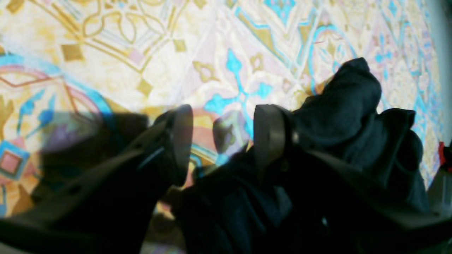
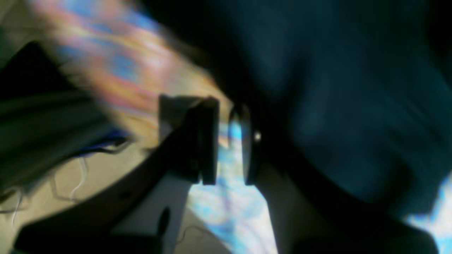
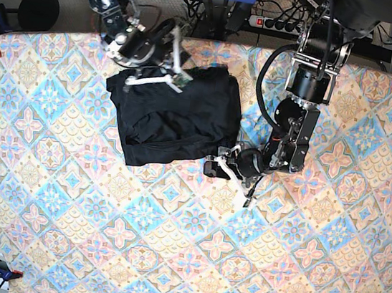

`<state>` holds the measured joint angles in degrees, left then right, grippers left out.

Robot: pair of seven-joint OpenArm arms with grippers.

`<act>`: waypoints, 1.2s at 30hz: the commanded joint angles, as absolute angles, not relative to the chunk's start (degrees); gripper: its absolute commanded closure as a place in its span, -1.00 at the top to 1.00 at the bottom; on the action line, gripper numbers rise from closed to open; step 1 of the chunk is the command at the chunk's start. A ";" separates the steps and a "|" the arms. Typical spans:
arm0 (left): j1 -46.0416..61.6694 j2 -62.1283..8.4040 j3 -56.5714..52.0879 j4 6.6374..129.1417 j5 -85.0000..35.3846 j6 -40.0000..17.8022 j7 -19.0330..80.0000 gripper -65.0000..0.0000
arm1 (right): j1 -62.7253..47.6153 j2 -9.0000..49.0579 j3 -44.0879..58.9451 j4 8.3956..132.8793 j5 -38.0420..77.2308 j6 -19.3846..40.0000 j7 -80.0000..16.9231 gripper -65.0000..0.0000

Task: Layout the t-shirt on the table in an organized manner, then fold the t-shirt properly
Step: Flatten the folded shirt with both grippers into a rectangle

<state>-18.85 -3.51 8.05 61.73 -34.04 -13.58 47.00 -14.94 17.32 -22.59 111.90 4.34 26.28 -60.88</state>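
My left claw (image 1: pixel 223 144) gapes empty at the four o'clock corner of the soft plain black t-shirt (image 3: pixel 175 115), bunched toward eleven o'clock on the pastel diamond-tiled counter (image 3: pixel 167 258), my right claw (image 2: pixel 227 141) narrowly parted and empty, so spreading comes next.

In your right wrist view, motion blur is smearing the t-shirt (image 2: pixel 346 106) and counter (image 2: pixel 226 204) pattern. In your left wrist view, the frame bottom is cutting off the left pincer (image 1: pixel 223 141) and the dark cloth.
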 commanded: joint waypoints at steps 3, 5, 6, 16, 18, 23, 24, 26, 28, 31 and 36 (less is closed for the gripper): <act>-19.30 -3.91 7.96 62.64 -33.98 -13.67 47.25 -0.15 | -17.71 19.74 -17.27 113.01 4.35 26.15 -60.35 -0.65; -18.86 -4.00 7.96 62.64 -33.89 -13.67 47.25 -0.15 | -19.30 20.44 -13.76 113.10 4.35 26.15 -60.35 -0.65; -18.77 -4.00 7.96 62.64 -33.89 -13.67 47.25 -0.15 | -20.09 20.53 -12.18 113.19 4.35 26.15 -60.35 -0.65; -16.66 -4.00 7.96 62.64 -33.71 -13.67 47.16 -0.15 | -25.10 20.18 2.24 116.70 4.26 26.15 -59.56 -0.72; -15.87 -4.00 8.04 62.64 -33.71 -13.67 47.16 -0.15 | -24.40 19.65 2.42 116.79 4.26 26.07 -56.92 -0.88; -14.11 -5.58 7.52 62.64 -33.71 -13.67 46.55 -0.21 | -23.43 9.98 7.52 116.70 4.35 26.07 -47.87 -1.00; -13.49 -5.85 7.43 62.64 -33.71 -13.67 45.14 -0.27 | -23.43 8.04 8.66 116.70 4.35 26.07 -45.58 -1.00; -12.44 -7.08 7.43 62.64 -33.71 -13.49 42.68 -0.39 | -23.34 5.67 10.07 116.70 4.35 26.15 -41.80 -1.00; -11.03 -8.13 7.43 62.64 -33.89 -13.49 41.01 -0.50 | -23.34 3.82 10.51 116.70 4.44 26.15 -37.85 -1.00; -9.10 -9.63 7.43 62.64 -34.07 -13.58 40.13 -0.60 | -23.60 1.54 10.24 116.62 4.44 26.15 -32.48 -1.00; -6.11 -10.77 7.43 62.64 -33.89 -13.58 38.64 -0.79 | -23.69 -1.80 9.71 116.53 4.70 26.15 -25.71 -1.00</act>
<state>-7.29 -9.87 7.20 63.46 -38.61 -16.78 32.64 -23.81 -2.00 9.74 115.46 4.10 26.26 -27.05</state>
